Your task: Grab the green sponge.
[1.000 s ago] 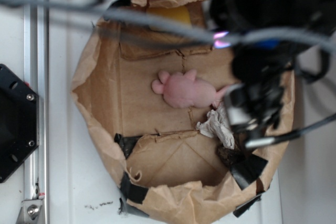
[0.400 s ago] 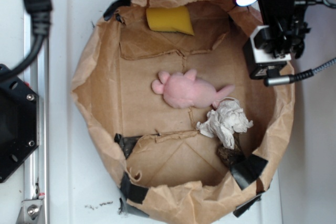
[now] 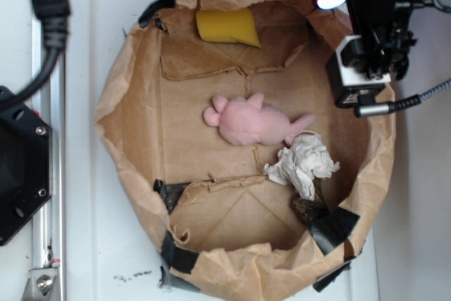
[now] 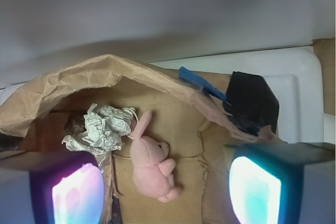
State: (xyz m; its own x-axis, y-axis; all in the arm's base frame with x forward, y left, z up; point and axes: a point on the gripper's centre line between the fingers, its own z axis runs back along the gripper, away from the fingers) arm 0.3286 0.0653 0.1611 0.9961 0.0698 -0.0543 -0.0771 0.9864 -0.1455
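The green sponge (image 3: 227, 27), a mustard-yellow foam block, lies at the far rim inside the brown paper-lined bin (image 3: 120, 96), just under a strip of blue tape. My gripper (image 3: 366, 75) hangs over the bin's right rim, well to the right of the sponge and apart from it. In the wrist view the gripper (image 4: 165, 192) stands open, its two glowing pads wide apart with nothing between them; the sponge is mostly hidden behind the right pad in that view.
A pink plush toy (image 3: 250, 121) lies mid-bin and shows in the wrist view (image 4: 151, 166) as well. Crumpled white paper (image 3: 301, 163) sits to its right. Black tape patches (image 3: 331, 227) line the near rim. A black mount (image 3: 17, 167) and rail stand at left.
The arm, which blurred across the top and right of the bin a second ago, has pulled back to the upper right rim, uncovering the sponge. Nothing in the bin has moved.
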